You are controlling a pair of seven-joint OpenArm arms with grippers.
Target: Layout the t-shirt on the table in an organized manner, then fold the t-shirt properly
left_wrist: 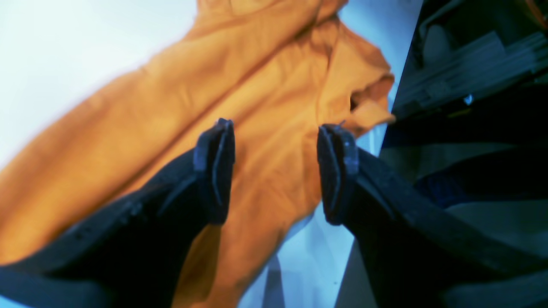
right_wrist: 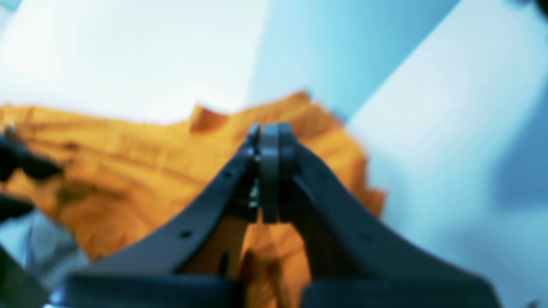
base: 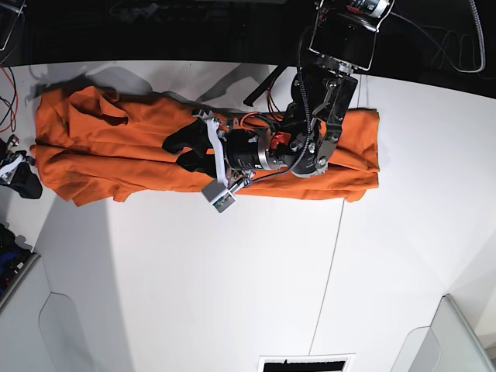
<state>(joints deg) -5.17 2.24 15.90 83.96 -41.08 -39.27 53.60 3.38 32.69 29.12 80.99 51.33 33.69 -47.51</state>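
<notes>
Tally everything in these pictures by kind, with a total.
Garments: 1, the orange t-shirt
Tables: 1, the white table
Grippers: 2, the left gripper and the right gripper
Total: 4

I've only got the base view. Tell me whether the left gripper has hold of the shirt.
Observer: No. The left wrist view shows the left gripper open, with the orange t-shirt showing through the gap between its jaws.
Operator: Now report the right gripper. It's cut off at the edge of my frame.
Observer: In the right wrist view, the right gripper is shut, pads together, with no cloth visibly pinched between them.
</notes>
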